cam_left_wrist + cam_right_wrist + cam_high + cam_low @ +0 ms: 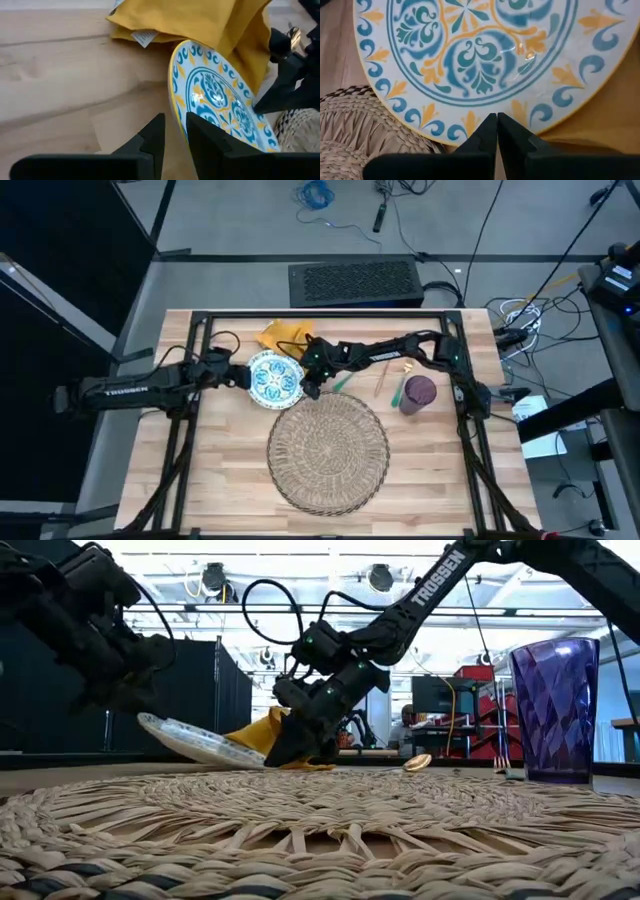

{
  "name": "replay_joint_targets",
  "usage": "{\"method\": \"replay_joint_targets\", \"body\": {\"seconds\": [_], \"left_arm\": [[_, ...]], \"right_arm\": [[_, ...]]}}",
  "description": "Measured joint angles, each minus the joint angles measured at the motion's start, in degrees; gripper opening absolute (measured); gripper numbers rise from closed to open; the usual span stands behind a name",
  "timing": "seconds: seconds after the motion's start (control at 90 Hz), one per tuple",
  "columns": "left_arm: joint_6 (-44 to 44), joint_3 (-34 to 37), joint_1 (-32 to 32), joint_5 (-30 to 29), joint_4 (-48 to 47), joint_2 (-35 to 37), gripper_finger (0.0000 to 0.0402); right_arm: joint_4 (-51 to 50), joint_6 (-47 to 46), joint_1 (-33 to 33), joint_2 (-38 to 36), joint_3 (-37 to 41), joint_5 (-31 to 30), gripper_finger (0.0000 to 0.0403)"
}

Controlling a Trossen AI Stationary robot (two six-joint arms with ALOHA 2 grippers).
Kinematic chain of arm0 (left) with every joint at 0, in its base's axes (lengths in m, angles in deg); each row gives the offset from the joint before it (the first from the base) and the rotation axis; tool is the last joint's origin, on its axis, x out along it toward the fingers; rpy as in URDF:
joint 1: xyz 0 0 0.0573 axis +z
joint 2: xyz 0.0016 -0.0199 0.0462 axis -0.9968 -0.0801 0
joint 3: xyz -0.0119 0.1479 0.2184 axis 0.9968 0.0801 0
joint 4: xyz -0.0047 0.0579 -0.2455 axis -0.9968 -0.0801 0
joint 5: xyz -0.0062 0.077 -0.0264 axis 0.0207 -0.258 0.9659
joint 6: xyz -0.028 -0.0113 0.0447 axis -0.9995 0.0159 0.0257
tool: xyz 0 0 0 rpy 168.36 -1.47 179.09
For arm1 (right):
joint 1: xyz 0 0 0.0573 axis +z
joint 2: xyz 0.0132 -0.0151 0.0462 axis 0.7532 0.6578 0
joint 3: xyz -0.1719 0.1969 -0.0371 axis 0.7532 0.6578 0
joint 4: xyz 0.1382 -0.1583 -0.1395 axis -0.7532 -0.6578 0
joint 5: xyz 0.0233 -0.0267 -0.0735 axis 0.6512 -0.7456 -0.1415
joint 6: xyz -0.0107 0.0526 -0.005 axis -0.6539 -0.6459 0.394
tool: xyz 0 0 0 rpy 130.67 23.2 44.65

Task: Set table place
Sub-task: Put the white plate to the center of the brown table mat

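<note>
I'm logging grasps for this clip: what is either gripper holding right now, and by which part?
The left gripper pinches the plate by its rim, on the side away from the mat, tilting it up. The right gripper is shut at the plate's opposite edge, holding nothing.

My right arm [440, 585] carries the white brand lettering "TROSSEN" along its link in the low view. My left arm [125, 390] shows the same "TROSSEN" lettering in the high view.
</note>
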Motion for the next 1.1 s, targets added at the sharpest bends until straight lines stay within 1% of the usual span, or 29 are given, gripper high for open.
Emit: {"method": "replay_joint_targets", "body": {"seconds": [0.078, 0.267, 0.378, 0.544, 0.689, 0.767, 0.878, 0.967, 1.056, 1.1], "left_arm": [[0.30, -0.76, 0.00, 0.41, 0.27, 0.02, 0.0063], [0.39, -1.02, 0.07, 5.73, 0.26, 0.02, 0.0064], [0.39, -1.02, 0.04, 6.99, -0.33, -0.17, 0.0064], [0.30, -1.02, 0.00, 8.30, -0.02, -1.30, 0.0084], [0.04, -1.02, 0.00, 9.01, 2.31, -4.88, 0.0102], [0.12, -1.00, 0.02, 9.02, 4.79, -6.99, 0.0104], [2.46, -1.00, 0.00, 9.28, 9.33, -10.60, 0.0104], [3.86, -1.00, 0.00, 9.54, 11.12, -12.35, 0.0086], [3.59, -1.00, 0.13, 9.04, 12.69, -13.05, 0.0033], [4.03, -1.27, 0.07, 8.99, 13.63, -12.89, 0.0018]], "right_arm": [[-0.10, 0.11, 0.00, 0.04, 0.02, 0.96, 0.0000], [-0.46, 0.55, 0.04, 0.04, 0.13, 1.74, 0.0000], [-0.44, 0.77, 0.05, 0.05, 0.15, 1.76, 0.0000], [-0.30, 0.79, 0.07, 0.07, 0.15, 1.67, 0.0000], [-0.10, 0.79, 0.09, 0.08, 0.15, 1.52, 0.0000], [-0.07, 0.79, 0.09, 0.09, 0.15, 1.50, 0.0000], [-0.10, 0.79, 0.09, 0.09, 0.15, 1.50, 0.0000], [-0.14, 0.81, 0.09, 0.09, 0.15, 1.46, 0.0000], [-0.26, 1.05, 0.09, 0.05, 0.15, 1.84, 0.0000], [-0.12, 1.05, 0.06, 0.00, 0.20, 2.71, 0.0000]]}}
